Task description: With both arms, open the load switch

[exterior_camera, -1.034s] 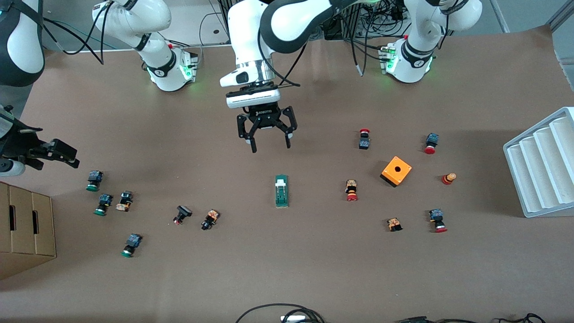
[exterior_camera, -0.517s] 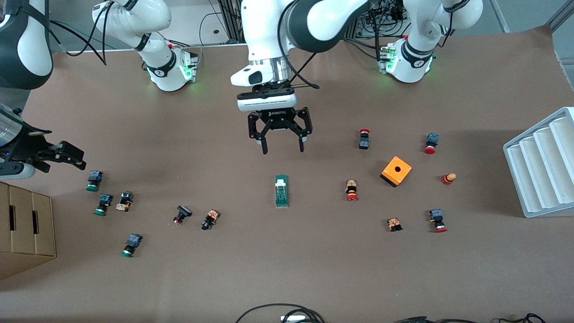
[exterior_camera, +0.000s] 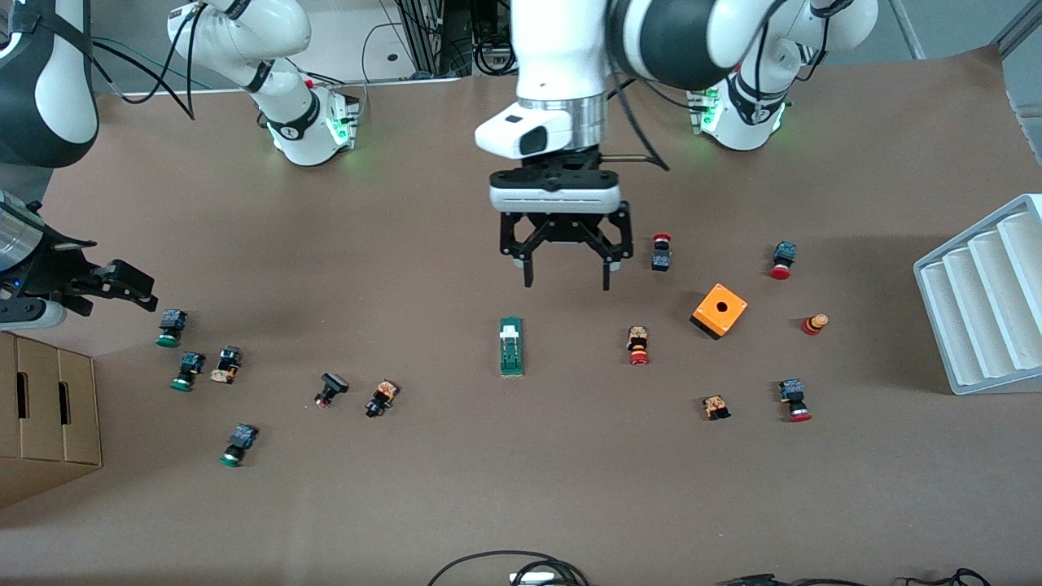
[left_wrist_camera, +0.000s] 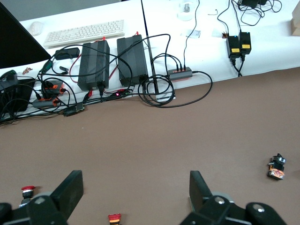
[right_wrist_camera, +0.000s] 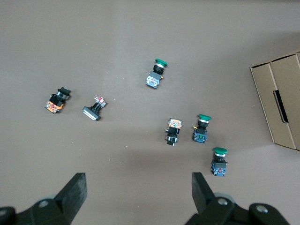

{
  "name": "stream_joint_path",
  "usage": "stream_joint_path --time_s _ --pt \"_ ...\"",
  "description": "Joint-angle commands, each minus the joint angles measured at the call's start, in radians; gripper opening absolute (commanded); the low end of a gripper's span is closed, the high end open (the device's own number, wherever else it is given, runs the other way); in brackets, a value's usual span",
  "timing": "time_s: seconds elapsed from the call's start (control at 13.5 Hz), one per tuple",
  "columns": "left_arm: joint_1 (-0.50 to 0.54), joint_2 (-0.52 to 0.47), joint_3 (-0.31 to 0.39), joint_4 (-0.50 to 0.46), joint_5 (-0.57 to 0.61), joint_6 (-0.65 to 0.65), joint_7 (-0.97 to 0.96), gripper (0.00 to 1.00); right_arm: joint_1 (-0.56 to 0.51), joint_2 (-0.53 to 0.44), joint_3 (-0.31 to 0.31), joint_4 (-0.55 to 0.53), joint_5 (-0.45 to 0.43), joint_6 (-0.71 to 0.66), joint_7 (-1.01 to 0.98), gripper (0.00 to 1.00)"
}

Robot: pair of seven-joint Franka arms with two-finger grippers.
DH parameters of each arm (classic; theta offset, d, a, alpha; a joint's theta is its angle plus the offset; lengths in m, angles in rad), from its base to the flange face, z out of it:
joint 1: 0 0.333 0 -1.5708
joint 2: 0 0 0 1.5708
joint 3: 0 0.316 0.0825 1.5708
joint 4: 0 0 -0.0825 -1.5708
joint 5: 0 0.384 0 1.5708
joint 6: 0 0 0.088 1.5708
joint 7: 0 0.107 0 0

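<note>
The load switch (exterior_camera: 511, 346), a slim dark-green bar with a white tab, lies flat mid-table and untouched. My left gripper (exterior_camera: 566, 281) hangs open and empty over bare table, between the load switch and a red-capped button (exterior_camera: 661, 252). The left wrist view shows its fingers (left_wrist_camera: 70, 187) spread wide over brown table, with a red button (left_wrist_camera: 115, 218) just below them and no load switch in sight. My right gripper (exterior_camera: 134, 289) stands open and empty over the table's right-arm end, above green-capped buttons (exterior_camera: 169, 328). Its fingers (right_wrist_camera: 202, 187) are wide apart in the right wrist view.
An orange cube box (exterior_camera: 720, 310) and several red-capped buttons (exterior_camera: 638, 346) lie toward the left arm's end, beside a white ribbed tray (exterior_camera: 985, 293). A cardboard box (exterior_camera: 49, 415) stands at the right arm's end. Small buttons (exterior_camera: 381, 398) lie scattered; cables (exterior_camera: 513, 570) cross the near edge.
The left gripper has swung toward the left arm's end of the table, still open. The right gripper has shifted only slightly. The load switch has not moved.
</note>
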State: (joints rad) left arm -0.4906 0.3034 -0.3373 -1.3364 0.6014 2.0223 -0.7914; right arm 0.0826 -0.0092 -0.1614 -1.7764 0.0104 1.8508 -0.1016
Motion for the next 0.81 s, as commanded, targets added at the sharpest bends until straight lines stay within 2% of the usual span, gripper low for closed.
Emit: stream_joint_path --time_s 0.0,0.52,0.74 --pt "0.006 -0.026 0.055 0.016 -0.100 0.007 0.101 1.00 0.006 0.014 -0.004 0.020 -0.020 0.005 0.007 1.00" --pt "0.007 -0.070 0.211 0.020 -0.339 -0.007 0.230 1.00 0.006 0.017 -0.003 0.022 -0.029 0.010 0.008 1.00" --pt "0.013 -0.087 0.268 0.014 -0.390 -0.045 0.232 1.00 0.006 0.014 -0.003 0.020 -0.023 0.007 0.007 1.00"
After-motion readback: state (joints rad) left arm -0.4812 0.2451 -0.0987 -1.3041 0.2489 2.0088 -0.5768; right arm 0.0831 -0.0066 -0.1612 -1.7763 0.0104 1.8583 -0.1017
